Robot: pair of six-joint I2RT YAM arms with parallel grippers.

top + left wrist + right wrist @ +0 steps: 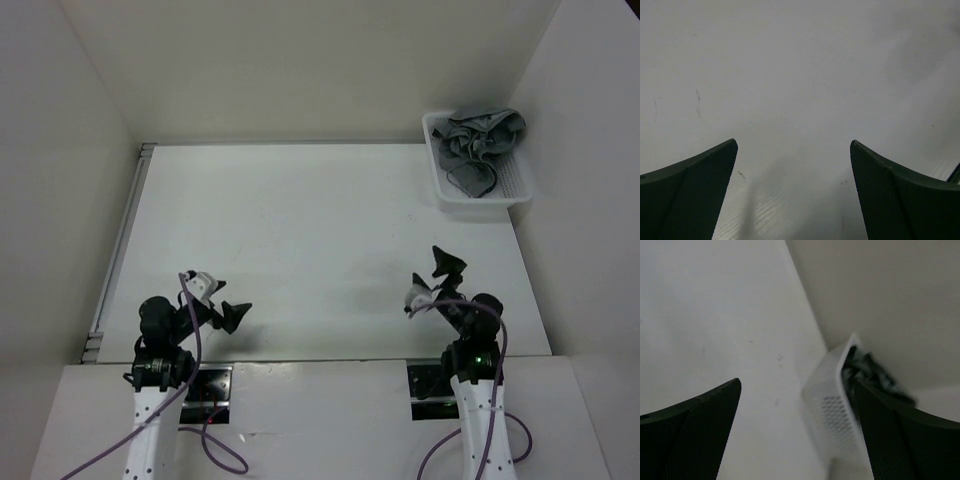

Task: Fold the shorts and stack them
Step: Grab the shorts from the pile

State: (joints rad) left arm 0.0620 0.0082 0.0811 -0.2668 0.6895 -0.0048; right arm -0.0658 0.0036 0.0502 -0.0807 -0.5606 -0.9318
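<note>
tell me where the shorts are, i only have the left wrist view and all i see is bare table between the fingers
Observer: In the top view, the shorts are bunched up inside the white basket, at the far right corner of the table.
Operator: is the right arm anywhere near them
Observer: No. The right gripper sits close to its base at the near edge. Its fingers are open and hold nothing, and the basket is well beyond it.
Operator: does its wrist camera see the basket
Observer: Yes. The right wrist view shows the basket ahead, partly behind one finger, with grey fabric showing above the rim.
</note>
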